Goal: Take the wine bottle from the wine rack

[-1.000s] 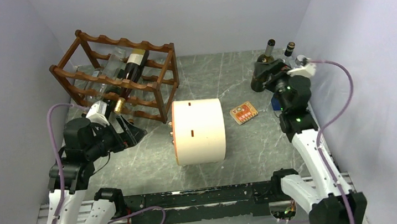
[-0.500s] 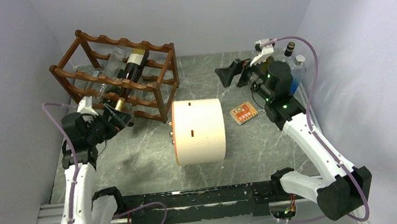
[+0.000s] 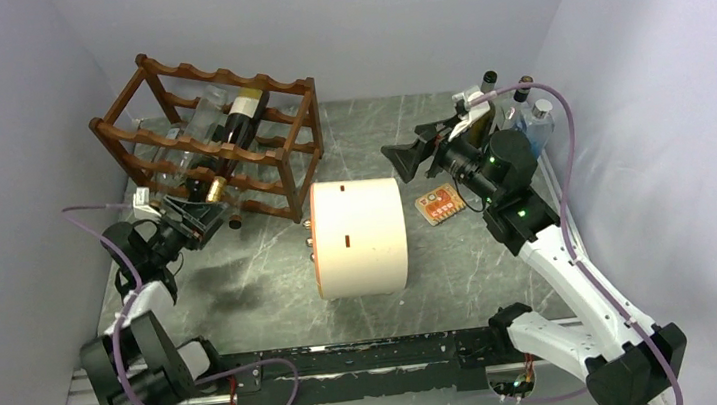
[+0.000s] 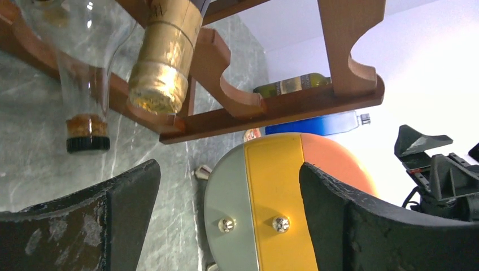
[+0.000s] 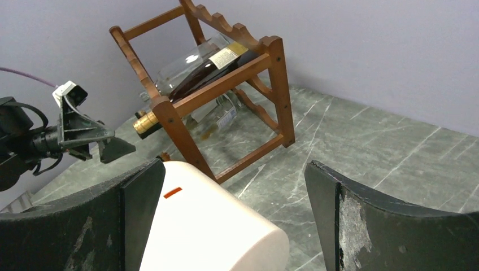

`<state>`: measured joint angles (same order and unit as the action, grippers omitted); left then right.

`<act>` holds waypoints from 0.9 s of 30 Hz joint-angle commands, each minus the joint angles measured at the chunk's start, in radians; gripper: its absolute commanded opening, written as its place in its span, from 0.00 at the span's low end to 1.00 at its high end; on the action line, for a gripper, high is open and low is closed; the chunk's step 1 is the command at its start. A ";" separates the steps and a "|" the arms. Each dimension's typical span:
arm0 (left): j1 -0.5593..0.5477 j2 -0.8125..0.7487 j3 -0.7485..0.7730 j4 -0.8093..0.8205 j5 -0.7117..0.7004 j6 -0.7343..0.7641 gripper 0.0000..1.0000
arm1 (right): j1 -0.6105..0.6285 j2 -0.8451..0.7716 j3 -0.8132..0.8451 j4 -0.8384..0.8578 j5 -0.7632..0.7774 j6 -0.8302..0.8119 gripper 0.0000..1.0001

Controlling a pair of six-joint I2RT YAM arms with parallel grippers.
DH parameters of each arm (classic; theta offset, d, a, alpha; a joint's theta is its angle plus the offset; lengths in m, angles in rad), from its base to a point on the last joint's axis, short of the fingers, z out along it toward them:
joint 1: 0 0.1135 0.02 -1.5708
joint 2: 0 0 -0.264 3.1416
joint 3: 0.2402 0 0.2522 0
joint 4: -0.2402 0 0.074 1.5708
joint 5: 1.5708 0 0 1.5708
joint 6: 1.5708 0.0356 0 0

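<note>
1. The left claw (image 4: 229, 175) is wide open with nothing in it. Its two dark fingers (image 4: 85, 226) fill the bottom corners of the left wrist view, and their bases are cut off by the lower edge.
2. From overhead this claw is a sizeable black gripper at middle left, just below the rack's lower front rail. The open jaws can be made out there.
3. The wine bottle (image 3: 238, 130) lies slanted in the rack at the upper left of the overhead view. Its cream label is near the back and its gold-foiled end points toward the left claw, with rails crossing its middle. In the left wrist view only the foil neck shows, at the top left above the gap and clear of both fingers — the body is cut off by the top edge.
4. A clear bottle (image 4: 85, 73) with a dark cap hangs beside that neck, its upper part out of frame.
5. The wine rack (image 5: 226, 82) is reddish-brown with scalloped rails, and it stands on the grey marbled table (image 3: 262, 283).
6. The right claw (image 3: 408, 157) is also fully spread and holds nothing. It hovers right of centre overhead, well apart from the rack.
7. The cream cylinder (image 3: 358, 238) lies on its side at the centre of the table. The right claw's fingers hide part of it in the right wrist view.
8. An orange card (image 3: 438, 204) lies flat on the table just right of the cylinder. Several bottles (image 3: 539, 118) at the upper right are partly hidden behind the right arm — their kind is hard to tell.
</note>
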<state>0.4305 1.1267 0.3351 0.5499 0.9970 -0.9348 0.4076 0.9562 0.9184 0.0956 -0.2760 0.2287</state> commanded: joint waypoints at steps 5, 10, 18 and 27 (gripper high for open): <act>0.008 0.233 0.099 0.358 0.091 -0.113 0.92 | 0.009 -0.010 0.035 -0.002 -0.036 -0.003 1.00; 0.006 0.366 0.152 0.469 0.121 -0.180 0.86 | 0.010 -0.005 0.055 -0.038 -0.033 -0.045 1.00; -0.024 0.604 0.183 0.817 0.162 -0.402 0.79 | 0.011 -0.013 0.055 -0.047 -0.007 -0.052 1.00; -0.072 0.798 0.214 1.171 0.121 -0.605 0.72 | 0.011 -0.003 0.075 -0.069 -0.004 -0.050 1.00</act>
<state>0.3702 1.8942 0.5316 1.3720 1.1225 -1.4330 0.4118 0.9543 0.9527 0.0349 -0.2947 0.1932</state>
